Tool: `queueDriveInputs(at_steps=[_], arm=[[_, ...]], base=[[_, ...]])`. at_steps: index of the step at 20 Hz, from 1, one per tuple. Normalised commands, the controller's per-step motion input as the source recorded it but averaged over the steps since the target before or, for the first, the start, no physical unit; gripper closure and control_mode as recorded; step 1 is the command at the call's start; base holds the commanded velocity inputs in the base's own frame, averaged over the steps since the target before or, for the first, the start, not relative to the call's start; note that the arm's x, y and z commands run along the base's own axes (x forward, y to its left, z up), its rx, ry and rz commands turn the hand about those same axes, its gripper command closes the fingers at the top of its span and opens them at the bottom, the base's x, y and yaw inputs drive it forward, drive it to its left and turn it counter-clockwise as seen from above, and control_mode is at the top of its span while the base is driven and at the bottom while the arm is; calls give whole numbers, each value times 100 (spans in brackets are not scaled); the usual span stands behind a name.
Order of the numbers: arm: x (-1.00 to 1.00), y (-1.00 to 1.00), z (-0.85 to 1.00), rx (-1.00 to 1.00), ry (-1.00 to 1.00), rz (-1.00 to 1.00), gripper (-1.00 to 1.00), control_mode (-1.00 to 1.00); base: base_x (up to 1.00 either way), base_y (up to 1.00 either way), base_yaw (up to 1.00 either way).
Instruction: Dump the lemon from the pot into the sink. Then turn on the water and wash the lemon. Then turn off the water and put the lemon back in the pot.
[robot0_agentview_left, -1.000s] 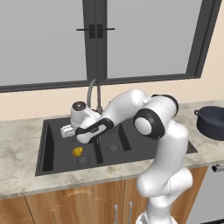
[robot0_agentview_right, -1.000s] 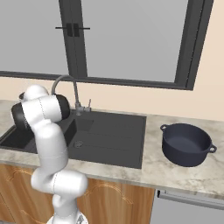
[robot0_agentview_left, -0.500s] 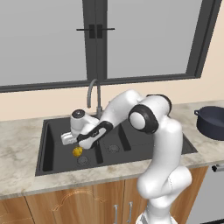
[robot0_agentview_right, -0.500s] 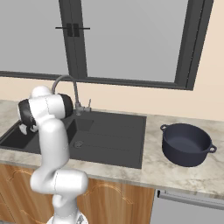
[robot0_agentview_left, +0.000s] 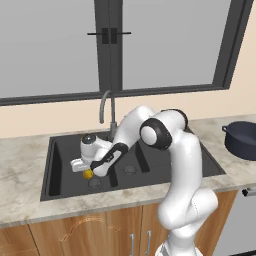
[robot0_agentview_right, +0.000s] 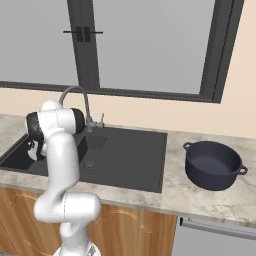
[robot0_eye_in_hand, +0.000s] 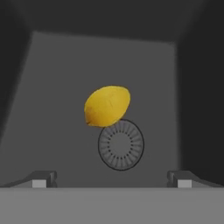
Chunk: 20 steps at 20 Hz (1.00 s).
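A: Status on the gripper (robot0_eye_in_hand: 112, 179)?

B: Jaws spread wide, nothing between them. It's down inside the larger bowl of the sink (robot0_agentview_left: 60, 172), pointing at the floor of the basin.

A: Lemon (robot0_eye_in_hand: 107, 105)?

B: On the basin floor, straight ahead of the fingers and roughly centred between them in the hand view. It overlaps the top edge of the drain (robot0_eye_in_hand: 120, 144); looks like touching, can't confirm.

A: Long axis?

B: Tilted in the hand view, close to the line between the fingertips, so I'd judge a wrist roll helps before closing.

A: Pot (robot0_agentview_right: 213, 165)?

B: On the counter (robot0_agentview_right: 200, 197) to the right of the sink, well apart. No stream at the faucet (robot0_agentview_right: 77, 102).
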Motion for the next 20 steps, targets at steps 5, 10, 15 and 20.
queueDriveInputs(at_steps=[5,10,15,20], arm=[[25,0,-31,0,1,-7,-100,-100],[32,0,-19,0,0,-6,-100,-100],[24,12,-3,0,0,-6,-100,-100],[36,14,-8,0,0,-9,-100,-100]], base=[[0,0,0],[0,0,0],[0,0,0],[0,0,0]])
